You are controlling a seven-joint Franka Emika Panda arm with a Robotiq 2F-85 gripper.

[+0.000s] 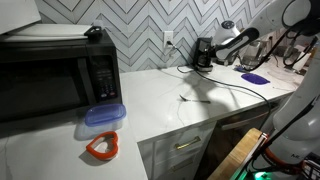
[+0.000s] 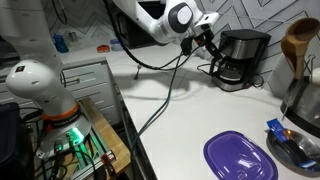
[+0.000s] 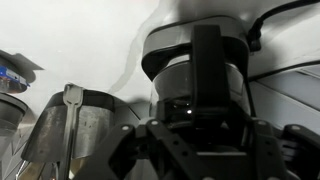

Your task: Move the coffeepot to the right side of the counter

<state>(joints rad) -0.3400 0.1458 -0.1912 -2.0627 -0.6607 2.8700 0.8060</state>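
The coffeepot [image 1: 204,52] is a small black boxy coffee maker with a glass carafe. It stands at the back of the white counter [image 1: 170,95] against the tiled wall, its black cord trailing across the counter top. It shows in both exterior views [image 2: 243,58]. My gripper [image 1: 224,46] hovers just in front of it, apart from it [image 2: 208,34]. In the wrist view the coffeepot [image 3: 195,65] fills the middle, its dark handle facing me. My gripper [image 3: 200,135] is open and empty, with a finger on either side of the handle line.
A large black microwave [image 1: 55,75] stands at one end of the counter, with a blue lid [image 1: 103,115] and an orange ring [image 1: 102,147] beside it. A purple lid [image 2: 240,157], a metal pan [image 2: 305,100] and a utensil holder [image 2: 298,40] lie near the coffeepot. Grey drawers [image 1: 185,148] run below.
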